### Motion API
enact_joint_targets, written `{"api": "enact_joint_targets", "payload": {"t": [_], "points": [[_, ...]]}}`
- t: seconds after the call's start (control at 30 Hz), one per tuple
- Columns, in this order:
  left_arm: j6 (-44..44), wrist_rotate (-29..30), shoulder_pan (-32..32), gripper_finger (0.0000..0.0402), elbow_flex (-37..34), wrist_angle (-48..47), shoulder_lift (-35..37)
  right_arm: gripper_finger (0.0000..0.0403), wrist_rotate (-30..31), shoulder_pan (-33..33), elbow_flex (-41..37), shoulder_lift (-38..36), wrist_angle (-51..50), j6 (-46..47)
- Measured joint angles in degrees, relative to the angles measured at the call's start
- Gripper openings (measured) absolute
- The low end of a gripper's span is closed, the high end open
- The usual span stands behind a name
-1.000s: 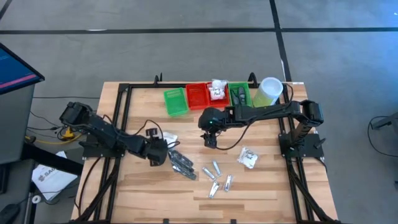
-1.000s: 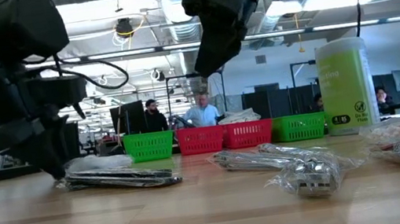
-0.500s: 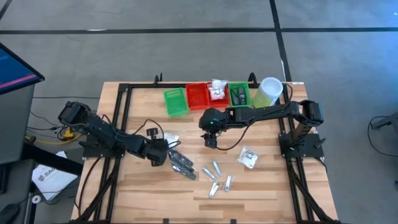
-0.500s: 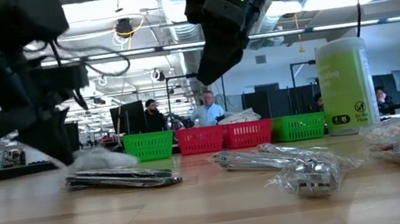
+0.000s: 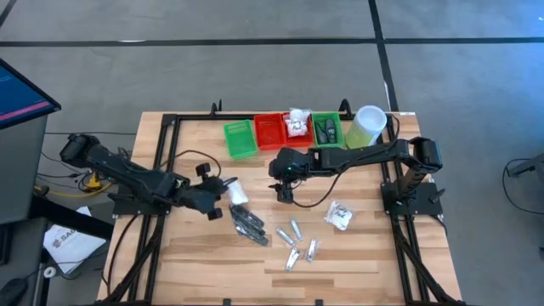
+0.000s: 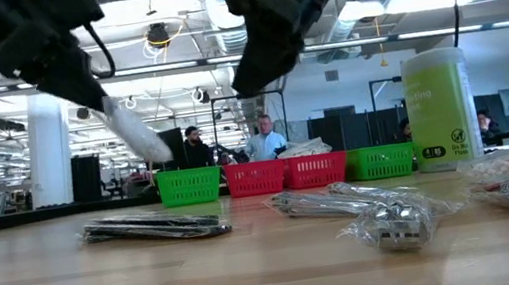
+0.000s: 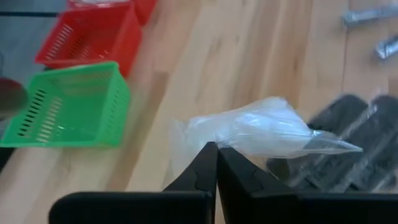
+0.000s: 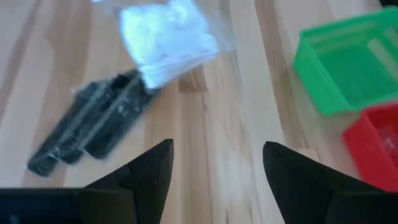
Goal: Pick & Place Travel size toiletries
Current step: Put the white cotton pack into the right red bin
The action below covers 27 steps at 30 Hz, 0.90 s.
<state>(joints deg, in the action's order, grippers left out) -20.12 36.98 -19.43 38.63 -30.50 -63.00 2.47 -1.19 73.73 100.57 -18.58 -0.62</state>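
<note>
My left gripper (image 5: pixel 219 194) is shut on a white soft packet in a clear bag (image 7: pixel 261 129), raised above the table's left middle (image 6: pixel 137 135). Just to its near side, black narrow pieces in clear bags (image 5: pixel 246 223) lie flat on the wood. Small silver tubes (image 5: pixel 295 242) lie near the front, and another clear packet (image 5: pixel 340 215) lies right of centre. My right gripper (image 5: pixel 285 189) hangs open above the table's middle with nothing between its fingers (image 8: pixel 217 168). My left gripper pinches the packet's clear bag at one end (image 7: pixel 208 142) between its two shut fingers. The fingers come slanting down from the table's left. The packet sticks out past the fingertips and slopes downward (image 6: pixel 144 144), lifted clear of the table.
Along the far edge stand a green tray (image 5: pixel 240 138), two red trays (image 5: pixel 271 131) and a second green tray (image 5: pixel 327 129), with a white packet (image 5: pixel 297 121) in the right-hand red one. A tall pale green cylinder (image 5: pixel 367 125) stands at the far right. People show in the room behind.
My left gripper has taken hold of the white packet and risen from the table, tipping as it went and shifting slightly toward the table's middle. The packet has lifted clear of the wood. The black pieces beside it stayed put.
</note>
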Motion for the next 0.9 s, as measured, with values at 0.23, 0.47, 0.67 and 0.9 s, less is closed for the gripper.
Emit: {"api": "enact_joint_targets", "payload": {"t": [0.23, 0.47, 0.67, 0.9], "points": [[-3.54, 3.66, 2.3, 0.0, 0.04, 6.7, 1.55, 0.0238, -0.08, 1.86, 0.0, 0.0, 7.36, -0.02], [-5.65, 3.72, 6.85, 0.0, 0.0, 12.76, 1.55, 0.0238, 6.02, 4.96, 0.0, 0.0, 9.7, -2.9], [-6.89, 3.72, 10.35, 0.0, 0.0, 17.18, 1.55, 0.0238, 17.31, 7.51, 0.0, 0.0, 11.37, -3.02], [-3.71, 3.71, 11.51, 0.0, 0.0, 26.13, 1.53, 0.0238, 23.51, 9.04, 0.0, 0.0, 12.72, -4.99]]}}
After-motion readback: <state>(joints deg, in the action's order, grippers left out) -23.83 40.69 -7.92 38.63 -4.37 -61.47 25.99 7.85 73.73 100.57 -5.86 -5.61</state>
